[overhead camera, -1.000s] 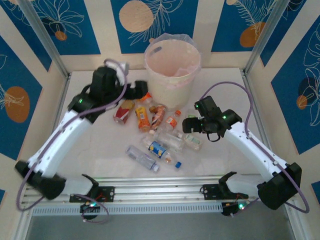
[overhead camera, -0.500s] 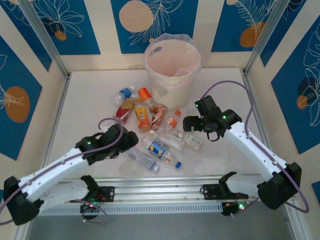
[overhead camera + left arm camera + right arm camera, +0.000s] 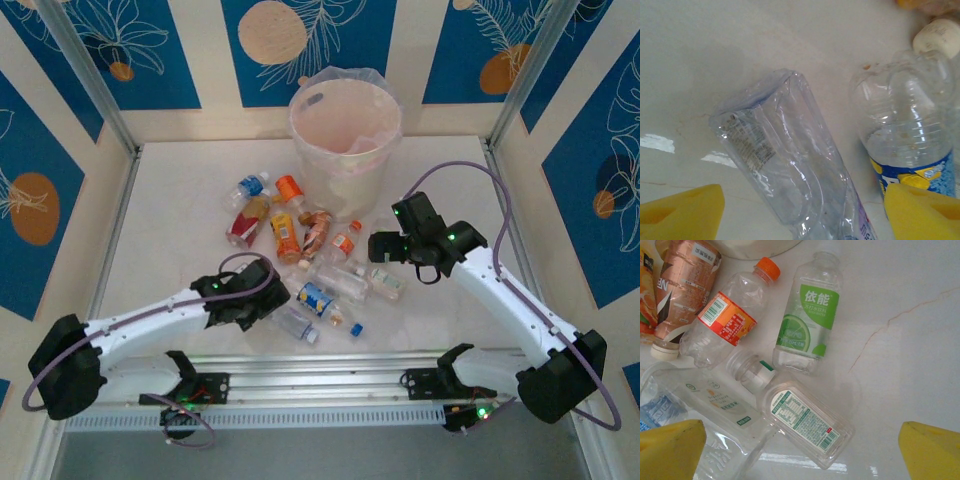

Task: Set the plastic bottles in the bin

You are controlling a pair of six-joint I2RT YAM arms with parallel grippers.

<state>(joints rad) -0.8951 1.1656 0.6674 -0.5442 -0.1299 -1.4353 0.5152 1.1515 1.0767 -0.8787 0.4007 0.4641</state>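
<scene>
Down at the near edge of the overhead view, the left gripper (image 3: 272, 300) sits low over the pile, its black body covering one end of a crushed clear bottle (image 3: 785, 165). On the left wrist view its yellow pads (image 3: 680, 210) show only as corners at the bottom of the frame, spread apart with the crushed bottle running down between them, and neither pad can be seen touching it. That bottle's lower end is cut off at the bottom edge. Just beside it, at the right of the frame, lies a clear bottle with a blue-and-yellow label (image 3: 912, 150), partly behind the right pad. Right of centre, the right gripper (image 3: 378, 247) hangs over the table (image 3: 170, 200) with jaws wide apart and nothing in them. Its wrist view gives a flat clear bottle with a printed label (image 3: 805, 422), its neck touching a white cap (image 3: 754, 375), then a green-labelled bottle (image 3: 810, 315) and an orange-capped bottle (image 3: 722, 322) side by side. A copper-coloured bottle (image 3: 687, 285) is clipped by the upper left edge. Further back a red bottle (image 3: 243, 222) and a blue-labelled bottle (image 3: 246, 188) lie near the bin (image 3: 335, 175), which stands upright at the far centre, pink liner (image 3: 345, 80) puffed over its rim, contents hard to make out.
</scene>
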